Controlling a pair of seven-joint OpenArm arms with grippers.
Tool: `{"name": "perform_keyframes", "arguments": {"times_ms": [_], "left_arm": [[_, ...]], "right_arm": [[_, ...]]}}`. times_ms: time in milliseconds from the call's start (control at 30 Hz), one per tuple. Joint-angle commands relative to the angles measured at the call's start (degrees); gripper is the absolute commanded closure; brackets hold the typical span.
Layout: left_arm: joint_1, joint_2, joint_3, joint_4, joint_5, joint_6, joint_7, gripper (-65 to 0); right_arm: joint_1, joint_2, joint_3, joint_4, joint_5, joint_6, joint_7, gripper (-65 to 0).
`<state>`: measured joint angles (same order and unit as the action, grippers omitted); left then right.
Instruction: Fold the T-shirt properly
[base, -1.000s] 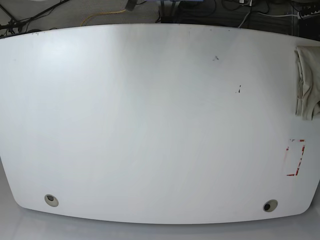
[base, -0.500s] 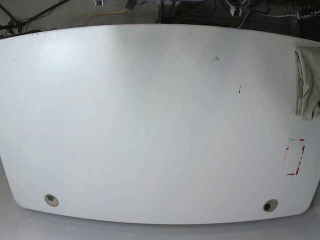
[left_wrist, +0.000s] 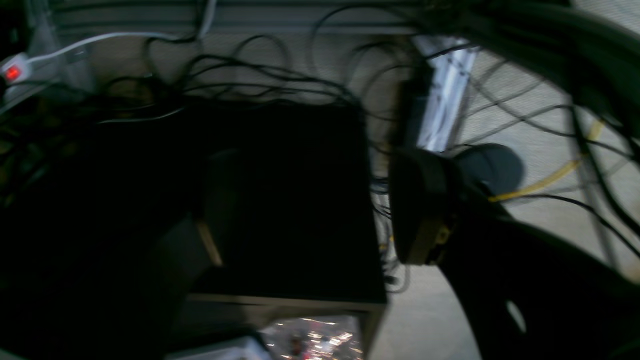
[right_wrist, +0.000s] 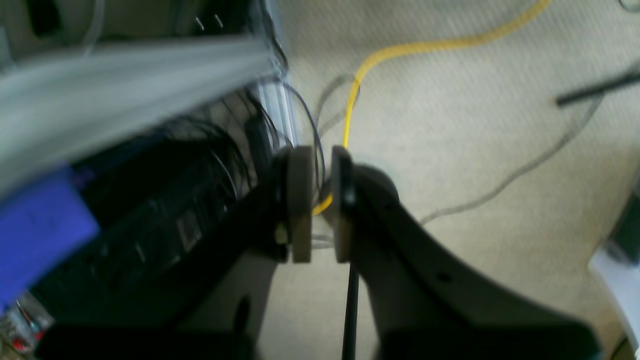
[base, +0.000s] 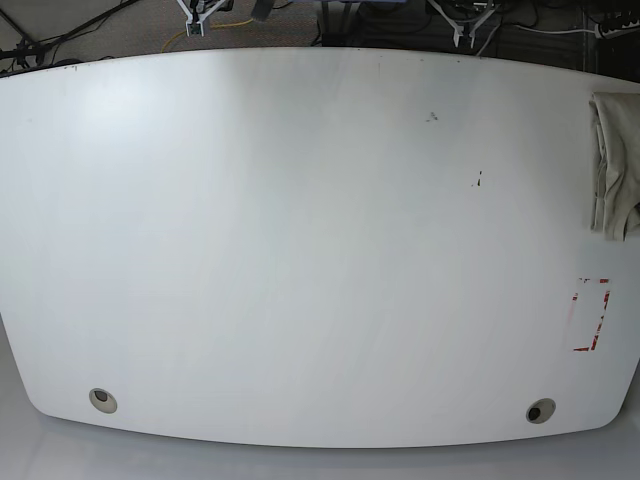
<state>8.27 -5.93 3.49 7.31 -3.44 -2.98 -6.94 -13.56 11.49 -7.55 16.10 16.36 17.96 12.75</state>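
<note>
Showing only in base: T-shirt (base: 613, 165).

Pale beige T-shirt (base: 612, 165), plain; white table (base: 300, 250); red tape marks (base: 590, 315); yellow cable (right_wrist: 400, 50).

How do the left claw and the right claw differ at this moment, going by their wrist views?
The left claw stands partly open; the right claw has its pads nearly together, a narrow gap left. The left claw looks at a dark box and tangled black cables; the right claw looks at pale carpet with a yellow cable. Both hold nothing and sit off the table, away from the T-shirt.
</note>
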Motion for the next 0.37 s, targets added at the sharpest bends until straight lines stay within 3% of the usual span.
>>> {"name": "perform_keyframes", "arguments": {"times_ms": [0, 333], "left_arm": [[0.21, -0.53, 0.07, -0.06, -0.03, 0.48, 0.04, -40.0], [0.21, 1.06, 0.16, 0.03, 0.15, 0.39, -0.14, -40.0]], "right_arm": [[0.24, 0.87, 0.04, -0.05, -0.05, 0.02, -0.58, -7.3], [0.6, 0.34, -0.05, 0.12, -0.05, 0.02, -0.14, -7.3]]}}
